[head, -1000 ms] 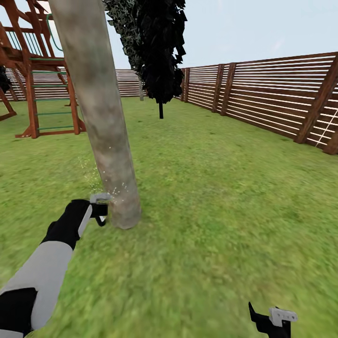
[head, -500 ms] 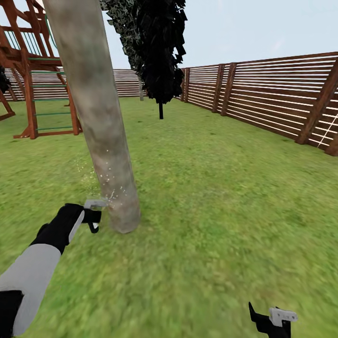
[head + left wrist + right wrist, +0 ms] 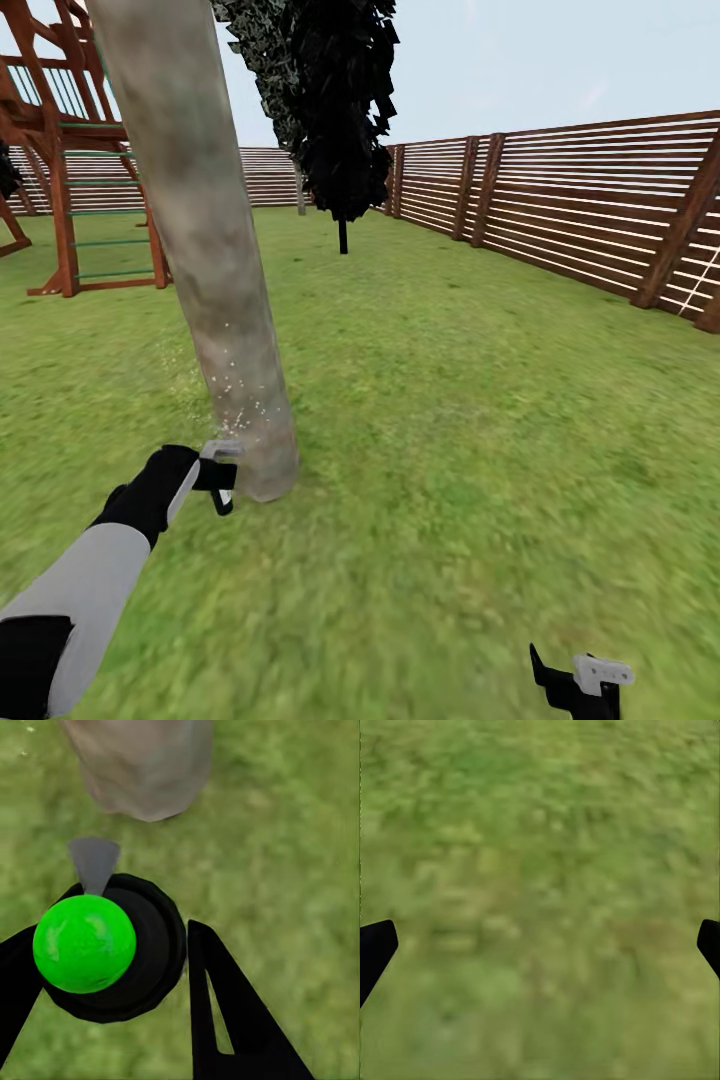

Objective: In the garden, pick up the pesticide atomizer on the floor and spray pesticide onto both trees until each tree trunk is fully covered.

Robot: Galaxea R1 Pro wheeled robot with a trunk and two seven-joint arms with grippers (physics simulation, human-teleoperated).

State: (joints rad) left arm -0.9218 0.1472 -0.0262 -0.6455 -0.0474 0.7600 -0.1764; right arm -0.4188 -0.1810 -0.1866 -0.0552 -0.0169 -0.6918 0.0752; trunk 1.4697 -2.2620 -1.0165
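A thick, mottled grey-brown tree trunk leans up out of the lawn, with white spray specks on its lower part. My left gripper is low beside the trunk's base, shut on the pesticide atomizer. The atomizer is a black round body with a bright green ball on top. Its grey nozzle points at the trunk, a short gap away. In the left wrist view, the left gripper has a black finger on either side of the atomizer. My right gripper hangs open over bare grass; the right wrist view shows the right gripper with its tips far apart.
A dark-leaved tree on a thin stem stands behind the trunk. A wooden play frame is at the back left. A reddish slat fence runs along the right and the back. Open lawn spreads to the right of the trunk.
My left gripper with the atomizer drew back a little from the trunk, then came in again, lower and closer to its base. Spray specks still show on the trunk. The right arm stayed still.
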